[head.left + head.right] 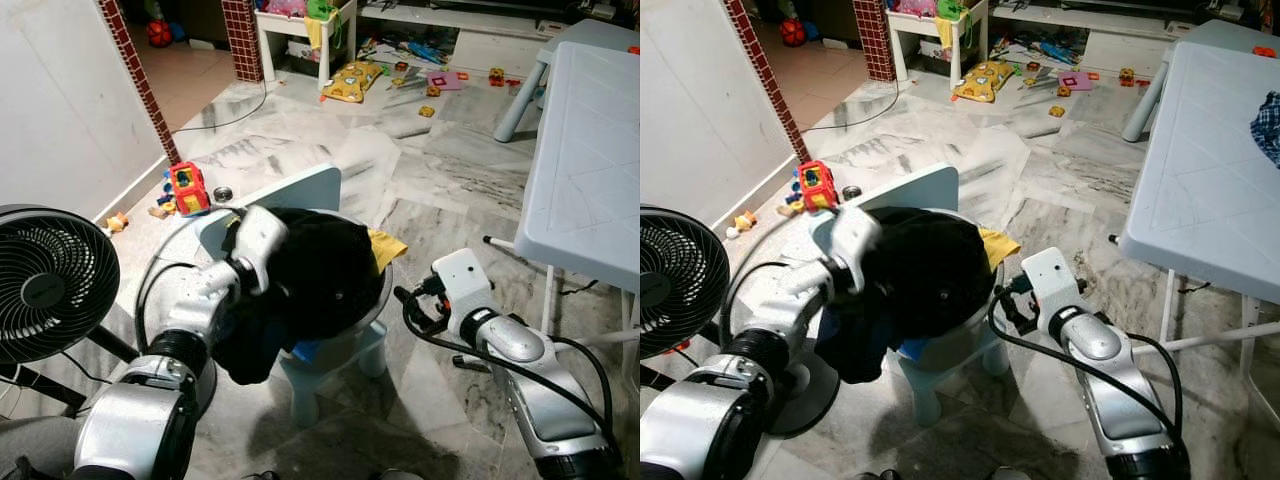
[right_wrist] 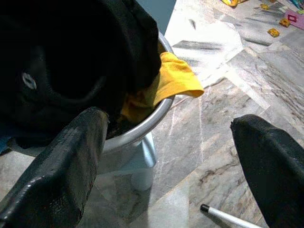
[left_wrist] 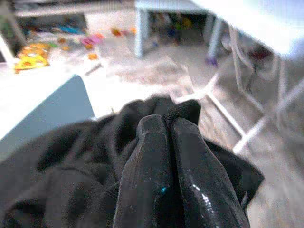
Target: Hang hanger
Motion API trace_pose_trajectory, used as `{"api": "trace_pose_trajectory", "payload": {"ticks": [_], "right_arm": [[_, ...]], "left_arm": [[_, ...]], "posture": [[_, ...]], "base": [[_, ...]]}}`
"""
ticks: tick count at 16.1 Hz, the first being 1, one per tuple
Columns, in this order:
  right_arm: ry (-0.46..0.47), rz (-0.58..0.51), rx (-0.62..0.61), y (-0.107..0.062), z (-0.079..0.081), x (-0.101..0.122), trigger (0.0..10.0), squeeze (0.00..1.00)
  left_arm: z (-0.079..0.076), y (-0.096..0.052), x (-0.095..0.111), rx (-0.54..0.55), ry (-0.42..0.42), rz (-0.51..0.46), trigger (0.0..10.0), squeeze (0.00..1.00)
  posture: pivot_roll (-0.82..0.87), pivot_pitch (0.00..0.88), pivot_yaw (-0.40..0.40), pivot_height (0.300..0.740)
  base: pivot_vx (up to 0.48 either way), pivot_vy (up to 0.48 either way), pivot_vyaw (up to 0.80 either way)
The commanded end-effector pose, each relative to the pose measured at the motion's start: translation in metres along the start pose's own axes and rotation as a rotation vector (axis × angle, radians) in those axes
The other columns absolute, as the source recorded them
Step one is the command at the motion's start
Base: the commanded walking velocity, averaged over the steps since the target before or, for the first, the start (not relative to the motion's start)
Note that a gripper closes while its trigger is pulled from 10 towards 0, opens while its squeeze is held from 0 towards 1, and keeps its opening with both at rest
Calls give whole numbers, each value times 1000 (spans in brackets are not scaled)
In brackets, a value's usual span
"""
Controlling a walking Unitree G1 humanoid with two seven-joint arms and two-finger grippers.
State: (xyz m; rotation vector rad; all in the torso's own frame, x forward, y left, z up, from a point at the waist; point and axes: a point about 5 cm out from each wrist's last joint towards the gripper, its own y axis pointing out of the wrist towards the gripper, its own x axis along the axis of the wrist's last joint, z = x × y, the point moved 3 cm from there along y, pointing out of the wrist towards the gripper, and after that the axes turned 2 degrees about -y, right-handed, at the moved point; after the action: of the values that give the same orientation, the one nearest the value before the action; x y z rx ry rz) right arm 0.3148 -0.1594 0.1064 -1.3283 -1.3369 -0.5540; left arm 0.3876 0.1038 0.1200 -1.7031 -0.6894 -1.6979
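Observation:
A black garment is heaped over a metal basin that stands on a small pale-blue chair. My left gripper is pushed into the heap from the left, its two fingers pressed together with a fold of black cloth at their tips. A yellow cloth hangs over the basin's rim on the right. My right gripper is open, low beside that rim with nothing between its fingers; it stands just right of the chair.
A black fan stands close at my left. A white plastic table fills the right side, its legs near my right arm. Toys lie scattered on the marble floor behind the chair. A white table leg rests on the floor.

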Motion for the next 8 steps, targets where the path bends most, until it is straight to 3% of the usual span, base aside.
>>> {"api": "trace_pose_trajectory", "payload": {"ticks": [1, 2, 4, 5, 6, 8], "right_arm": [[1, -3, -1, 2, 0, 0, 10000, 0], [3, -8, 1, 4, 2, 1, 10000, 0], [-1, -13, 11, 7, 5, 1, 10000, 0], [-4, -17, 19, 9, 7, 2, 10000, 0], [-10, -24, 24, 11, 7, 5, 10000, 0], [-13, -30, 22, 13, 5, 6, 10000, 0]], "left_arm": [[12, -6, 6, 74, -49, -45, 0, 0], [22, -11, 7, 155, -90, -60, 0, 0], [22, -18, -3, 188, -102, -35, 0, 0], [18, -21, -11, 194, -105, -7, 1961, 0], [15, -28, -23, 219, -88, 33, 10000, 0], [14, -36, -33, 242, -109, 74, 10000, 0]], "posture": [[-251, 98, 41, 740], [-243, 94, 39, 740], [-223, 85, 26, 740], [-218, 81, 22, 740], [-213, 73, 15, 740], [-207, 71, 10, 740]], "base": [[0, 0, 0], [0, 0, 0], [0, 0, 0], [0, 0, 0], [0, 0, 0], [0, 0, 0]]}}
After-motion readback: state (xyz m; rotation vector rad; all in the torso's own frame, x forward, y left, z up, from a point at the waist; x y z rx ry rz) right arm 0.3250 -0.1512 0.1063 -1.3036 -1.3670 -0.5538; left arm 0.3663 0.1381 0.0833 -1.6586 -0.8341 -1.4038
